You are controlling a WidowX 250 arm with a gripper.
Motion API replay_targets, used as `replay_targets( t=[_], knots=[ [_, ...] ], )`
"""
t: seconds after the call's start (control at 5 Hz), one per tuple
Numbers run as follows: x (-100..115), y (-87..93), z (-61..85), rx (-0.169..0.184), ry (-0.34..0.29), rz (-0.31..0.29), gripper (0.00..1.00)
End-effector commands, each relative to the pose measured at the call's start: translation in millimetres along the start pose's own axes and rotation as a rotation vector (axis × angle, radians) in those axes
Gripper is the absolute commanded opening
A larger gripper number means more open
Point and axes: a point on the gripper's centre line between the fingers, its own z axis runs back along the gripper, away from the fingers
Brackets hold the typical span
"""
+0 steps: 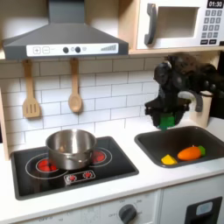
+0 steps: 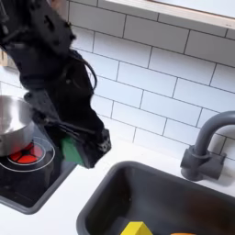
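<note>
Pincer [image 2: 83, 150] fingertips blurred, opening unclear; yellow piece [image 2: 134, 228] cut off in sink [image 2: 119, 179]

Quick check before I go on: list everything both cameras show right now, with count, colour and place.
Pot: one, silver, on the stove between the two burners.
Stove: one, black with red rings, at the first exterior view's left.
Sink: one, dark grey, at the first exterior view's right.
Carrot: one, orange with a green top, in the sink.
Yellow piece: one, in the sink beside the carrot.
Faucet: one, grey, behind the sink.
Spatula and spoon: one each, wooden, hanging on the tiled wall.
Range hood: one, grey, above the stove.
Microwave: one, white, top right.
Gripper: one, black with a green block between its fingers, above the sink's left edge; jaw state unclear.
</note>
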Motion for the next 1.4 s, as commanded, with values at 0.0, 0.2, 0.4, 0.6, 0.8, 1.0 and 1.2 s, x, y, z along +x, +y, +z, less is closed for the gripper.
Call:
replay_targets(
  t=[0.0,0.2,0.4,0.6,0.8,1.0,1.2],
  knots=[
    [-2.5,12.0,-23.2,0.039,0.011,0.02,0.0],
    [-1.3,21.5,-36.3,0.059,0.035,0.012,0.0],
    [-0.2,28.9,-47.9,0.076,0.051,-0.003,0.0],
    [-1.1,35.2,-62.1,0.093,0.084,-0.016,0.0],
    [-7.3,45.6,-78.0,0.124,0.13,-0.015,0.0],
    [-10.5,52.1,-88.5,0.121,0.162,-0.006,0.0],
    [-13.3,54.8,-99.8,0.113,0.202,-0.007,0.0]
  ],
)
